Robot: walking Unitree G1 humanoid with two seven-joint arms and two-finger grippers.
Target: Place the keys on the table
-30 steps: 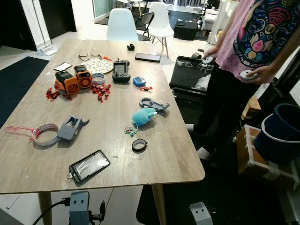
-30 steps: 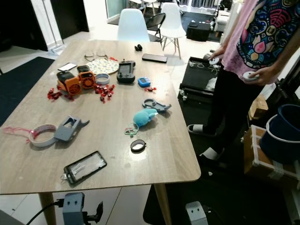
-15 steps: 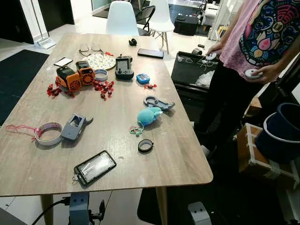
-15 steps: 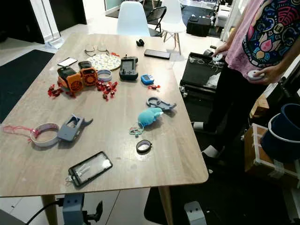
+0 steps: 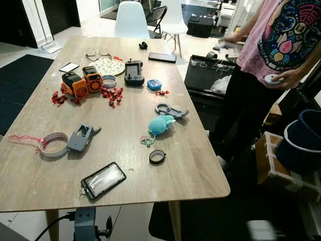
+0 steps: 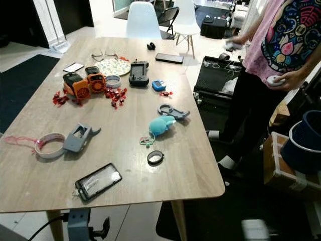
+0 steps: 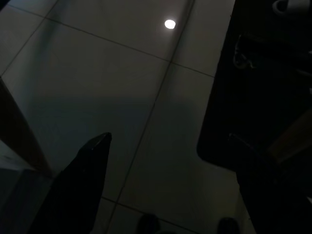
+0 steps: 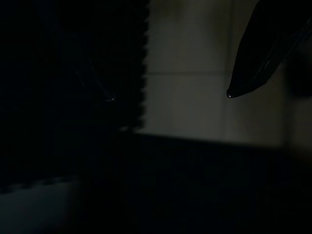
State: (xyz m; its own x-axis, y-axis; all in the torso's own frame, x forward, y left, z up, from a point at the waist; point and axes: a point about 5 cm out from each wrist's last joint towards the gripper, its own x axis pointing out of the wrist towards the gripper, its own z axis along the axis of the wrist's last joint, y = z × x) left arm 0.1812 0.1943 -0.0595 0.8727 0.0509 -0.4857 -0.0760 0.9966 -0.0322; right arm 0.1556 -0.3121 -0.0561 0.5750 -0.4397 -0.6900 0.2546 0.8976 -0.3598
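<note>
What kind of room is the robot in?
Probably a dining or living room in a home. There is a long wooden table covered with small odds and ends, white chairs at its far end, and a person standing beside it.

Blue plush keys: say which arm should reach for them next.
Right, probably: the blue plush keys lie toward the table's right side. Both arms hang over the floor, but the right is already moving.

Bare surface [image 5: 190,170] at the near right corner; phone [image 5: 103,179] and black ring [image 5: 157,156] crowd the near middle.
</note>
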